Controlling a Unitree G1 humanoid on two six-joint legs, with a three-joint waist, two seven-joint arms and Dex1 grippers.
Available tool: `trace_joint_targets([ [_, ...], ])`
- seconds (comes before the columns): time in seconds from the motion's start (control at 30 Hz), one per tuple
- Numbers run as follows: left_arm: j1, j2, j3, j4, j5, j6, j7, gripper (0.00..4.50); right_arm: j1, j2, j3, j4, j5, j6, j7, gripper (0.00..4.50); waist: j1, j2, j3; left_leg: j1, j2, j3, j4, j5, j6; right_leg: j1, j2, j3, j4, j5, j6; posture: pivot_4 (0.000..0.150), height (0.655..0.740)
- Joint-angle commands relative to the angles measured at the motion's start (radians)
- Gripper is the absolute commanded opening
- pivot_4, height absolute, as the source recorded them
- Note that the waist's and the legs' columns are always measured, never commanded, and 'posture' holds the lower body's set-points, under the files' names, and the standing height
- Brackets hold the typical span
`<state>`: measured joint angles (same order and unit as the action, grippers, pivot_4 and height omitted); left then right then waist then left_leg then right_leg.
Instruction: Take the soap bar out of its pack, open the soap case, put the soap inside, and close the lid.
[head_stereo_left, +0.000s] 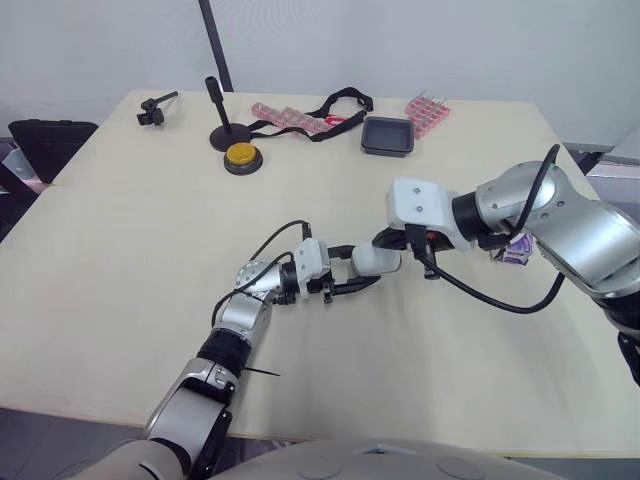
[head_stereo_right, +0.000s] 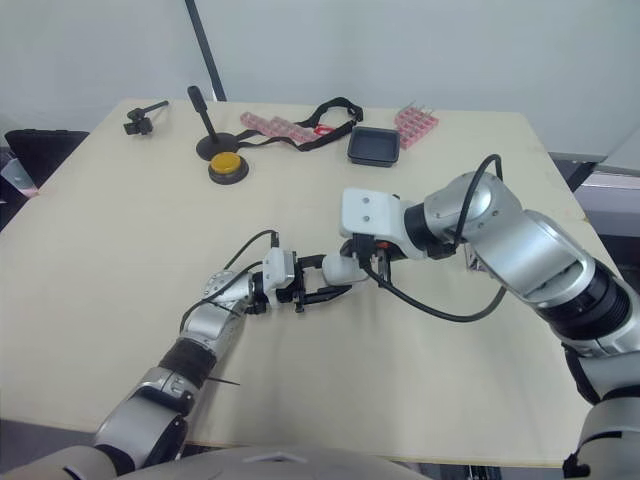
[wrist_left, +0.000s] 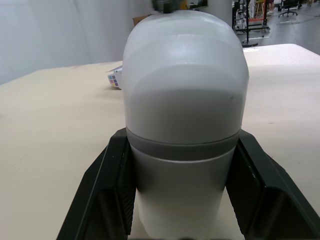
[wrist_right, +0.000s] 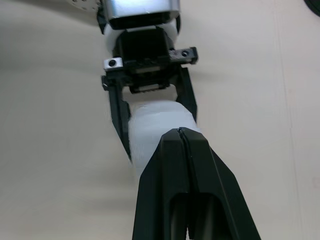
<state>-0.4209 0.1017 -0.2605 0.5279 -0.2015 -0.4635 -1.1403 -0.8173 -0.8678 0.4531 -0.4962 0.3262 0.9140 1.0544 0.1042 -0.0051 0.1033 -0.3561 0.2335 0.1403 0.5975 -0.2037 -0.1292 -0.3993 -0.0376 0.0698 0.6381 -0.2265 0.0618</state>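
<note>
The white soap case (head_stereo_left: 377, 261) is held on its side just above the middle of the worktop (head_stereo_left: 120, 260), and its two halves are sitting together with a grey band running around the join. The left claw (wrist_left: 182, 140) is gripping it from both sides, one black finger (wrist_left: 105, 200) pressed to each flank of the lower half, so the rounded end is pointing away towards the right arm. The right claw (wrist_right: 181, 137) is reaching in from the opposite side with its two fingers squeezed flat against each other, a thin seam showing between them, and their joined tip is resting on top of the case; I cannot tell whether it is catching any edge there. The soap pack (head_stereo_left: 517, 248), purple and white, is lying on the worktop well off to the right, partly tucked behind the right arm's elbow. Further back, along the far edge, a black tray (head_stereo_left: 388, 136) is sitting beside a pink ridged block (head_stereo_left: 428, 113), a black strap (head_stereo_left: 330, 110) is curling over another pink strip (head_stereo_left: 285, 115), and a yellow button (head_stereo_left: 242, 156) is sitting just in front of a black stand (head_stereo_left: 225, 125), with a small black clamp (head_stereo_left: 152, 108) near the far left corner.
</note>
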Motion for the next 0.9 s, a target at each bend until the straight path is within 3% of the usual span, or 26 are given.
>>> trace_joint_targets([
  [0.03,0.023,0.023,-0.026,0.004,0.029,0.011,-0.013,1.92,0.046,-0.011,0.04,0.023,-0.035,0.015,0.001,0.02,0.001,-0.001,0.0,0.0,0.0,0.0,-0.001,0.0,0.0,0.001,0.0,0.0,-0.001,0.0,0.0,0.15,0.7395],
  [0.73,0.004,0.033,-0.017,0.024,0.013,0.011,-0.018,1.92,0.02,-0.043,-0.042,0.144,-0.117,-0.042,0.025,0.02,0.0,0.002,-0.001,0.0,0.0,0.001,-0.005,0.002,0.003,0.001,0.0,0.0,-0.005,0.0,0.0,0.15,0.7395],
  [0.9,0.001,0.037,-0.015,0.03,0.015,0.011,-0.024,1.92,0.006,-0.052,-0.099,0.09,-0.072,-0.004,0.042,0.02,0.001,0.002,-0.001,0.0,0.0,0.002,-0.005,0.002,0.003,0.0,0.0,0.0,-0.005,0.0,0.0,0.15,0.7395],
])
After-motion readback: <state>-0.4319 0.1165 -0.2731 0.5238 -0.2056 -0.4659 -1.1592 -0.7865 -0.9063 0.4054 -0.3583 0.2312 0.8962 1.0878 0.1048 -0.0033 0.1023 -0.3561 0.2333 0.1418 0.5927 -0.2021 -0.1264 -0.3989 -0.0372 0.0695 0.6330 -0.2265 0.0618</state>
